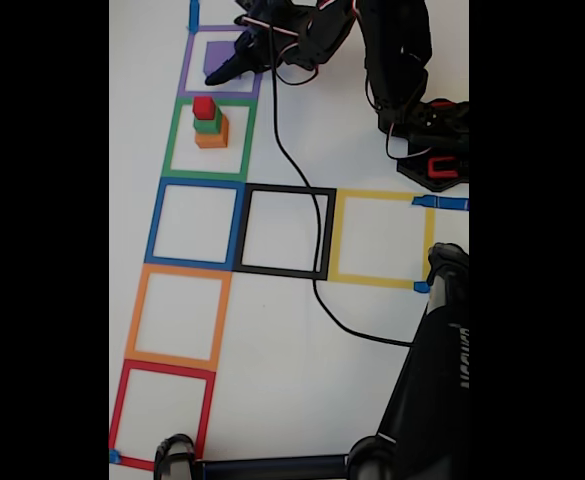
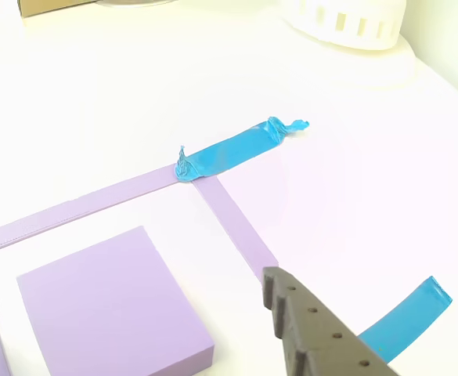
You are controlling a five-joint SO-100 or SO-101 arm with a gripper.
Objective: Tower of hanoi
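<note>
A white table point(image 1: 292, 400) is carrying a set of taped square outlines. In the fixed view a column is running from far to near on the left: a purple square point(image 1: 185, 75), a green square point(image 1: 176, 140), a blue square point(image 1: 156, 222), an orange square point(image 1: 135, 318) and a red square point(image 1: 122, 400). A black square point(image 1: 244, 230) and a yellow square point(image 1: 337, 235) are sitting to the right of the blue one.

A small stack point(image 1: 210, 122) is standing inside the green square, toward its far edge: an orange block at the bottom, a green block on it and a red block on top. A flat purple block point(image 2: 111, 309) is lying inside the purple square, near the frame's middle.

The black arm is reaching in from the far right, and its tool point(image 1: 234, 66) is hanging over the purple square, its tip by the purple block's near left corner. In the other view one dark perforated finger point(image 2: 311, 333) is showing just right of the block; whether the tool is spread or closed is not clear from either picture.

A black cable point(image 1: 317, 290) is trailing across the table from the arm toward the near right. Blue tape strips point(image 2: 229, 153) are holding the frame corners. A white ribbed object point(image 2: 346, 23) is sitting at the far edge in the other view.
</note>
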